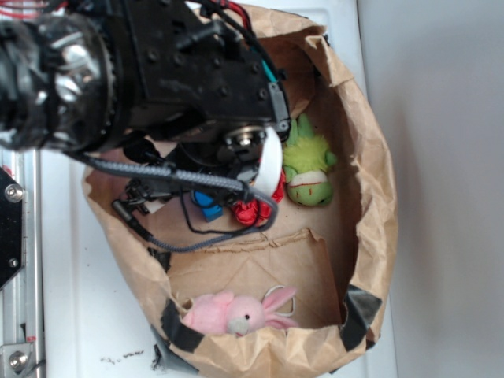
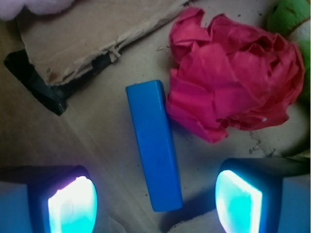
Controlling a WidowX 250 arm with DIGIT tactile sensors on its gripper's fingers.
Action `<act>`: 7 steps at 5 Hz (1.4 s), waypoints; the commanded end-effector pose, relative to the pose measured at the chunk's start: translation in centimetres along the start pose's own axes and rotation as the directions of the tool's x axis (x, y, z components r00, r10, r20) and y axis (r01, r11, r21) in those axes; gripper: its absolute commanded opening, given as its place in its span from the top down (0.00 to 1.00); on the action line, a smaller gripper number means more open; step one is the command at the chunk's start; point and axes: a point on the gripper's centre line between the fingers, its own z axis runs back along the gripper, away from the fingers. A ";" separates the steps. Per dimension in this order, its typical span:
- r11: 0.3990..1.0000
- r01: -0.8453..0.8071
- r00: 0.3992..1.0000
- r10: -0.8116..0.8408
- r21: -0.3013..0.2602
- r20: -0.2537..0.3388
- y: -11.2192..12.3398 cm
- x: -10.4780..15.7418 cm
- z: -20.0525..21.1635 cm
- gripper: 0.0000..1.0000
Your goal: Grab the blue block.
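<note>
The blue block lies flat on the brown paper floor of the bag, a long bar running away from me, its right side touching the red fabric flower. My gripper hangs just above it, open, with one glowing pad on each side of the block's near end and a clear gap to both. In the exterior view only a small piece of the blue block shows under the arm, beside the red flower. The gripper itself is mostly hidden there by the arm.
Everything sits inside a brown paper bag with raised walls. A green plush toy lies beyond the flower, and a pink plush rabbit rests by the bag's near rim. A folded paper flap and black tape lie in front of the block.
</note>
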 end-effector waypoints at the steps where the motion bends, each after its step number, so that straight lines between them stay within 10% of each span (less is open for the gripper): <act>1: 1.000 0.011 0.997 -0.013 0.028 0.078 0.0 0.5 0.4 0.00; 7: 0.999 0.037 0.996 -0.039 0.031 0.079 -0.1 -0.1 -0.3 0.00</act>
